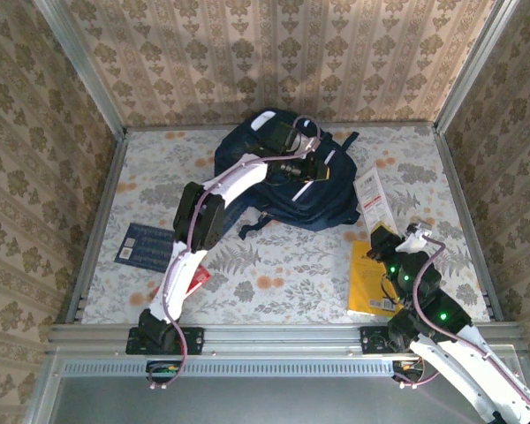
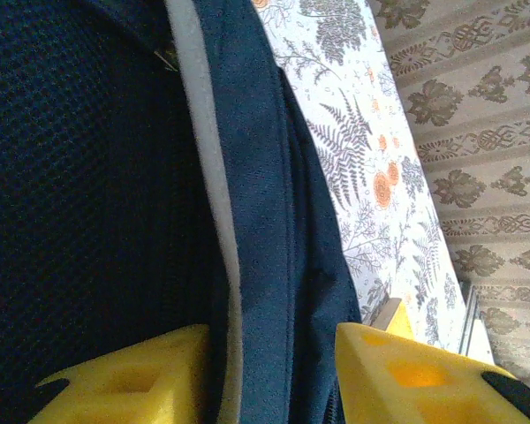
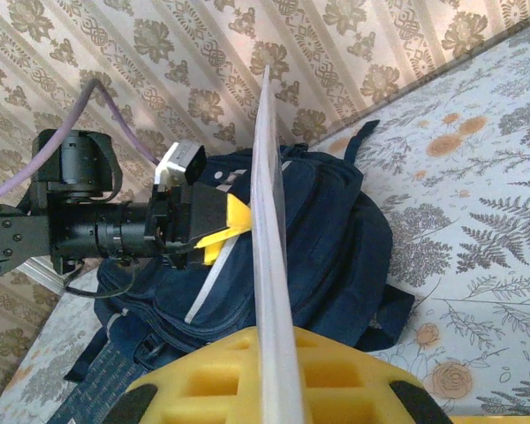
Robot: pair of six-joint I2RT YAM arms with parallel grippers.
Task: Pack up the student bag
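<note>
The bag (image 1: pixel 325 201), a bulky navy fabric hump, lies at the far middle of the table (image 1: pixel 283 265), whose cloth is pale with printed ferns and orange flowers. The left arm reaches over to its top. In the left wrist view the left claw (image 2: pixel 274 375) has its blocky yellow foam fingers (image 2: pixel 132 384) on either side of a thick fold of the bag's rim, closing on it. The fold is smooth woven navy cloth with a stitched seam and a narrow white stripe running along it. Left of the stripe is dark, dimpled mesh.

The right claw (image 1: pixel 382 237) sits near the table's right side and holds the near end of a flat packet (image 1: pixel 369 196), white with red and yellow print. From the right wrist the packet is seen edge-on, a thin, stiff, pale sheet rising from the yellow foam finger. Just beside that claw, on its near side, lies a flat yellow rectangular pad (image 1: pixel 367 284). A dark blue booklet (image 1: pixel 144 245) lies flat at the left, well apart from the bag.
</note>
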